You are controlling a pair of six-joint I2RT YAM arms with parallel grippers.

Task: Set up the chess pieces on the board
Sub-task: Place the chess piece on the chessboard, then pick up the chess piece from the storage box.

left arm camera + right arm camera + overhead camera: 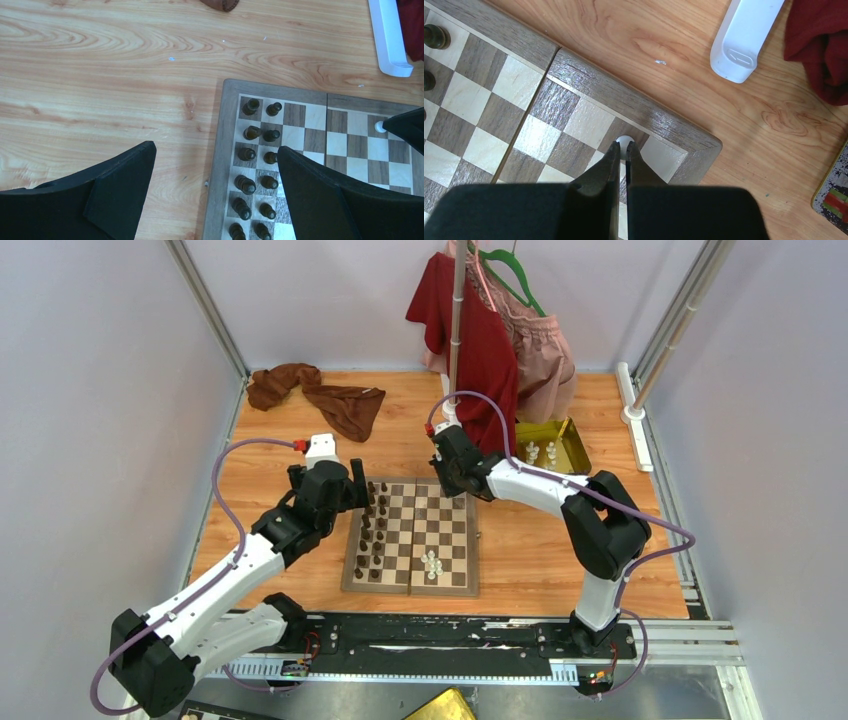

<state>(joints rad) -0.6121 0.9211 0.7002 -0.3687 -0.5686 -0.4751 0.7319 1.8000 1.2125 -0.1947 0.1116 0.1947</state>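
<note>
While clenched on white piece (625, 140), right claw (622, 146) holds it near board (634, 107) corner.

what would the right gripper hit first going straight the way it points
Probably the board, near its corner: its jaws are shut on a white piece just above it; depth unclear.

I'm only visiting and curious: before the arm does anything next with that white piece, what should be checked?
1. Is the right gripper shut on the white piece: ok.
2. Piece over the board edge row, beside the corner square: ok.
3. Piece resting on its square: cannot tell.
4. Is the left gripper open, holding nothing: ok.
5. Are the dark pieces well apart from the right gripper: ok.
6. More white pieces waiting in the gold tray: ok.
</note>
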